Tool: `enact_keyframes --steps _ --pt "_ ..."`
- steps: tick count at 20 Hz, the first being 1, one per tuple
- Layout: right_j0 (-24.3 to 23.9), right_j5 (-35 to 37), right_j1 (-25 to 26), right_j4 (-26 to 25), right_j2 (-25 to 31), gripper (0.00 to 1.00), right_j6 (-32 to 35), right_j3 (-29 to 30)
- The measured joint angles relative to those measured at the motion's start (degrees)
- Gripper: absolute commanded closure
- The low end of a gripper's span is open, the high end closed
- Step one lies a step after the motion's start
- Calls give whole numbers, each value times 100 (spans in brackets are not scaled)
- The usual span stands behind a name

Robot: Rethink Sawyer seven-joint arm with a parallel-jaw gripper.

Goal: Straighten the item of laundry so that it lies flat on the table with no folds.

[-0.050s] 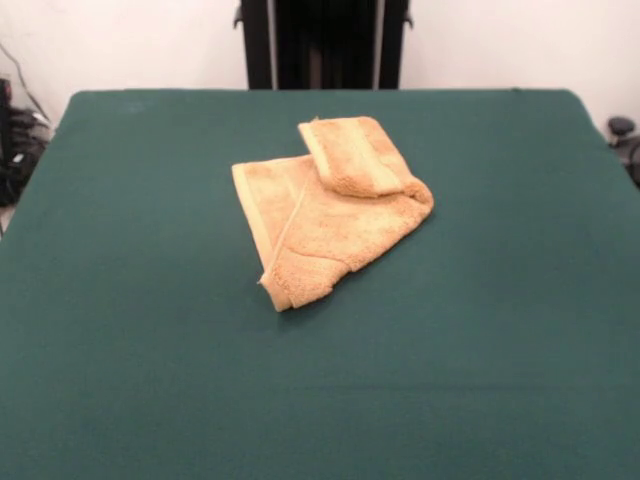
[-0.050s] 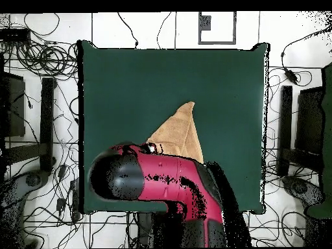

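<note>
The big green counter (image 1: 120, 300) fills almost all of the front view, and its cloth top looks smooth and plain. In the overhead view the same counter (image 2: 130, 78) is a dark green square, with a white floor (image 2: 162, 26) and lots of black wires (image 2: 39, 45) around it. A fat red and black robot arm (image 2: 162, 181) lies across the 6 o'clock part of the overhead view and hides the part of the counter under it. The arm does not show in the front view, only black posts (image 1: 325, 40) at 12 o'clock behind the counter. The orange towel (image 1: 320, 210) sits near the middle of the counter in the front view, a little toward 12 o'clock. It is not flat. One end is folded over on top of the rest, and that folded bit (image 1: 350, 155) sits at the 1 o'clock side of the towel. A pale stripe (image 1: 285, 225) runs down the flat part, and one corner points to 7 o'clock. In the overhead view the towel (image 2: 181, 133) looks like a pointy triangle with its tip at 12 o'clock, and its bottom part goes under the arm. Nothing touches the towel in the front view. The claw does not show in either view, so I cannot tell if it is spread or pressed together.
</note>
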Motion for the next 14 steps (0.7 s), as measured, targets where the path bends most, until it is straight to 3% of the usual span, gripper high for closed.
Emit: enact_keyframes --steps 14 --pt "-299 -95 969 4 84 0 0 -756"
